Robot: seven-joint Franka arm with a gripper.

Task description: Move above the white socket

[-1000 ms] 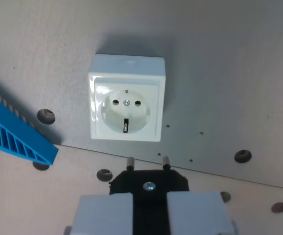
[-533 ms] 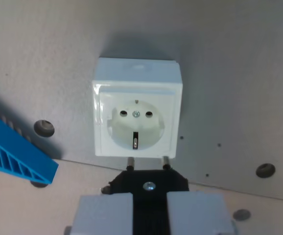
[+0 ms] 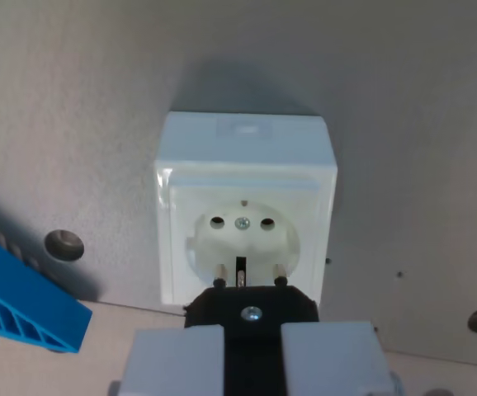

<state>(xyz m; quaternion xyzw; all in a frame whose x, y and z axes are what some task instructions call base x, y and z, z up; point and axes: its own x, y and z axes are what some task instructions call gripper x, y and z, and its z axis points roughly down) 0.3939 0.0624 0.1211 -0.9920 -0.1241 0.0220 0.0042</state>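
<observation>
Gripper (image 3: 252, 346) clamped on a black plug (image 3: 251, 307), its prongs overlapping the white socket (image 3: 243, 223)'s lower rim, nearly above it.

The socket (image 3: 245, 219) sits on the bench (image 3: 73, 99) just beyond the fingers (image 3: 172, 359), and the plug (image 3: 251, 312) held between the fingers overlaps its near edge, with the two pins over the socket's recess. A ribbed part (image 3: 20, 301) lies on the bench to the wrist view's left of the fingers, apart from the socket.
</observation>
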